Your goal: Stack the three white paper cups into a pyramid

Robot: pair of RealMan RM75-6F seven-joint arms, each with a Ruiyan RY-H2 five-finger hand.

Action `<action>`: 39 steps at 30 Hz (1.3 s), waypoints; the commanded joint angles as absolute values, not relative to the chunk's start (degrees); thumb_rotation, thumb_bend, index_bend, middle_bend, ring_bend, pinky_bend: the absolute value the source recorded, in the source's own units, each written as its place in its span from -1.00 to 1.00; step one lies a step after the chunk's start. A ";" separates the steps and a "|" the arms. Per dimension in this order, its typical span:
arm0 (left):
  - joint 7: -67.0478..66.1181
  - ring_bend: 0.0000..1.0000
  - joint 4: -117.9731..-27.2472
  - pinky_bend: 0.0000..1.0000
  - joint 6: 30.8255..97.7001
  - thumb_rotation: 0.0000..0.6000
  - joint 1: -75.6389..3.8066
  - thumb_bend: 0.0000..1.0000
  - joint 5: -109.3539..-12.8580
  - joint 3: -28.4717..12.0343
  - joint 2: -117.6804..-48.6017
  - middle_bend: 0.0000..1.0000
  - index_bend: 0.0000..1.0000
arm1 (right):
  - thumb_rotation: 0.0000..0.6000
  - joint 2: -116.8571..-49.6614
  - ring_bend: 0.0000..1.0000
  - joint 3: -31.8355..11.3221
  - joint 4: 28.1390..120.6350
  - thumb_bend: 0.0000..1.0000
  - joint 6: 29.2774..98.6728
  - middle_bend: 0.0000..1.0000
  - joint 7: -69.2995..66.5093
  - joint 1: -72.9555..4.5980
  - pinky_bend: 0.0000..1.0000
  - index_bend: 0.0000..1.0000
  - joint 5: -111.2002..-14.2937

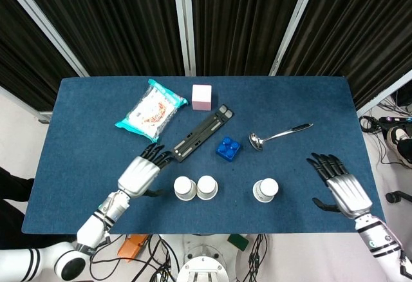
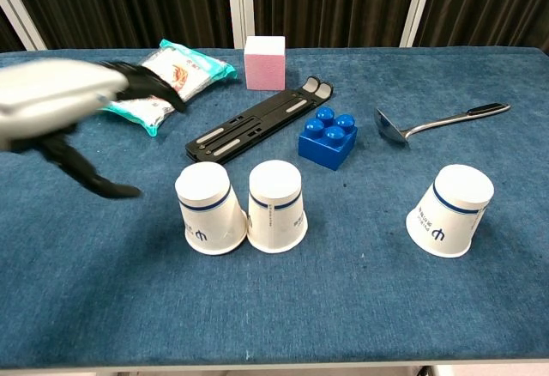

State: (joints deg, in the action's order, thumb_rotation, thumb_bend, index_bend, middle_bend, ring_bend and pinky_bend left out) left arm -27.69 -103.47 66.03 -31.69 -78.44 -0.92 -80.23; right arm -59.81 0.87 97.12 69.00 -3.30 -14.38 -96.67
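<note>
Two white paper cups stand upside down side by side near the table's front: the left cup [image 1: 184, 188] [image 2: 208, 209] and the middle cup [image 1: 206, 187] [image 2: 275, 206], touching. A third cup [image 1: 265, 190] [image 2: 451, 210] stands upside down, apart, to the right. My left hand [image 1: 140, 174] [image 2: 64, 106] hovers open to the left of the pair, fingers spread, holding nothing. My right hand [image 1: 341, 190] is open over the table's right end, to the right of the third cup; the chest view does not show it.
A blue brick [image 1: 226, 148] and a black folding stand [image 1: 201, 133] lie behind the cups. A steel ladle [image 1: 278, 133], a pink cube [image 1: 201, 96] and a snack packet [image 1: 152, 110] lie further back on the blue table [image 1: 84, 147].
</note>
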 commanded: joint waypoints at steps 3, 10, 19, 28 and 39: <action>-23.35 -0.88 -103.17 -0.98 71.40 0.86 -27.32 -0.69 -81.01 0.68 -76.00 -0.72 -0.63 | 1.00 -61.65 -1.00 1.38 99.32 -0.28 59.24 -1.00 1.60 -20.66 -1.00 -1.00 -96.42; -19.57 -0.88 -102.31 -0.98 74.67 0.85 -23.88 -0.69 -81.54 1.36 -73.58 -0.72 -0.63 | 1.00 -63.16 -1.00 0.35 100.17 -0.25 53.61 -1.00 5.03 -24.45 -1.00 -0.94 -93.08; -17.01 -0.88 -101.12 -0.98 75.30 0.88 -22.01 -0.69 -81.58 1.07 -73.13 -0.72 -0.63 | 1.00 -65.85 -1.00 -0.16 99.34 -0.10 49.20 -1.00 6.39 -28.09 -1.00 -0.67 -90.21; -14.61 -0.88 -99.10 -0.98 74.83 0.98 -20.52 -0.68 -80.88 1.00 -73.32 -0.72 -0.63 | 1.00 -67.88 -1.00 -0.01 98.20 -0.01 48.54 -1.00 6.13 -29.66 -1.00 -0.34 -88.75; -13.11 -0.88 -97.58 -0.98 75.75 0.98 -18.22 -0.68 -80.45 0.98 -71.98 -0.72 -0.63 | 1.00 -62.16 -1.00 -2.07 105.68 -0.01 52.71 -0.92 5.37 -31.29 -1.00 -0.18 -91.04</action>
State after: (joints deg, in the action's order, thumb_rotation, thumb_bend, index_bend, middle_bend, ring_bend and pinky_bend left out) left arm -13.18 -97.66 75.68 -18.30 -80.51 0.97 -72.08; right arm -63.88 -1.03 103.53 51.98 5.64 -30.35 -90.21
